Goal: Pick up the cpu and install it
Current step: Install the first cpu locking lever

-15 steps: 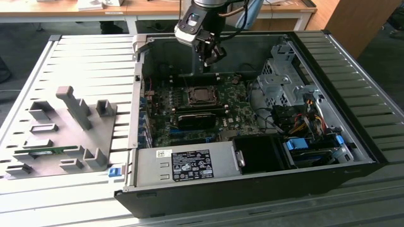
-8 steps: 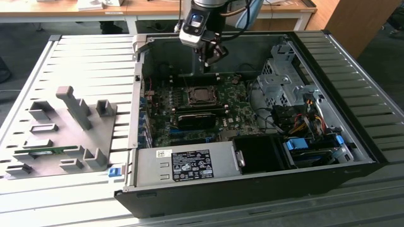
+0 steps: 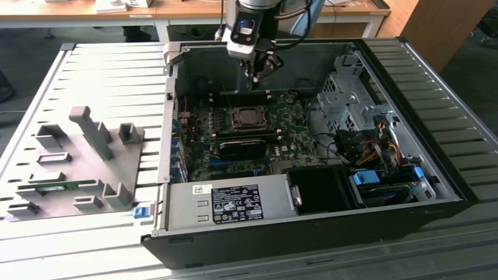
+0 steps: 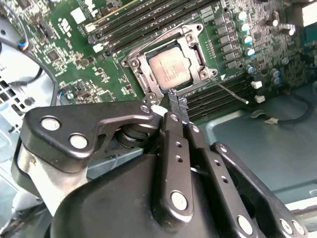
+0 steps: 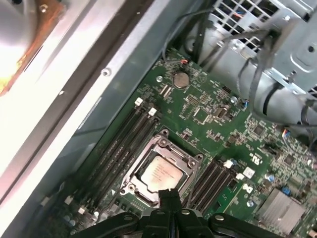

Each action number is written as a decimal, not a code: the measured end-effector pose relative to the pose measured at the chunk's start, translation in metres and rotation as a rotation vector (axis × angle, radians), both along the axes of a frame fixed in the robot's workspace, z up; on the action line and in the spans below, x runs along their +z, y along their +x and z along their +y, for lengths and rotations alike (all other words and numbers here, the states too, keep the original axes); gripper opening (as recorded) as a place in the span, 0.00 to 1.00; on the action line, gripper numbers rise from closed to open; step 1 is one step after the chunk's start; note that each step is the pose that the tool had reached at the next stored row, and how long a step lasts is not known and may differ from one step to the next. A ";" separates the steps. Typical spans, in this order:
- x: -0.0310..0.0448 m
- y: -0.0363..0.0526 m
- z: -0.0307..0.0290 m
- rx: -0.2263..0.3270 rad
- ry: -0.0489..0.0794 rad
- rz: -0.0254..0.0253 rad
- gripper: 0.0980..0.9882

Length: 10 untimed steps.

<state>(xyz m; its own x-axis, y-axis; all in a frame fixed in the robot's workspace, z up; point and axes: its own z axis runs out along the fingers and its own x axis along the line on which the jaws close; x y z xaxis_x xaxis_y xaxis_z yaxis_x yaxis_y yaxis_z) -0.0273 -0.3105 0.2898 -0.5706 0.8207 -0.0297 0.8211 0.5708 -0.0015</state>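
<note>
The cpu (image 3: 249, 117) lies flat in the socket of the motherboard (image 3: 292, 131) inside the open computer case. Its silvery top faces up in both wrist views, cpu (image 4: 169, 69) and cpu (image 5: 161, 174), framed by the open metal socket bracket (image 4: 195, 49). My gripper (image 3: 260, 73) hangs above the case, a little behind the socket in the exterior view and clear of the board. The black fingers (image 4: 173, 106) are pressed together with nothing between them; in the first wrist view the gripper (image 5: 169, 195) is just off the chip's edge.
Memory slots (image 4: 218, 96) flank the socket. The case wall (image 3: 172, 111) stands on the exterior view's left, a drive cage (image 3: 350, 99) and cables (image 3: 374, 149) on its right, a power supply (image 3: 233, 204) in front. A grey fixture plate (image 3: 74, 169) with blocks lies outside the case.
</note>
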 end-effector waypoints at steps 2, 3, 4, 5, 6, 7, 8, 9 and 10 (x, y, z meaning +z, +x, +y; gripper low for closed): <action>0.0000 0.0000 0.0000 0.025 0.000 0.0000 0.01; -0.0001 0.0000 0.0000 0.038 0.000 0.0000 0.01; -0.0001 0.0000 0.0000 0.051 0.000 -0.0001 0.01; -0.0001 0.0000 0.0000 0.066 0.000 0.0000 0.01; -0.0002 0.0000 0.0000 0.082 0.000 0.0000 0.01; -0.0002 0.0000 0.0000 0.100 0.000 0.0000 0.01; -0.0003 0.0000 0.0000 0.120 0.000 0.0000 0.01; -0.0004 0.0000 0.0000 0.138 0.000 -0.0001 0.01; -0.0005 0.0000 0.0000 0.155 0.000 -0.0001 0.01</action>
<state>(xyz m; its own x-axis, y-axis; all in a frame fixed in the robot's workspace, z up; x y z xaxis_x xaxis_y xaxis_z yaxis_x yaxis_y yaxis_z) -0.0273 -0.3105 0.2893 -0.6908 0.7225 -0.0297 0.7228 0.6910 -0.0014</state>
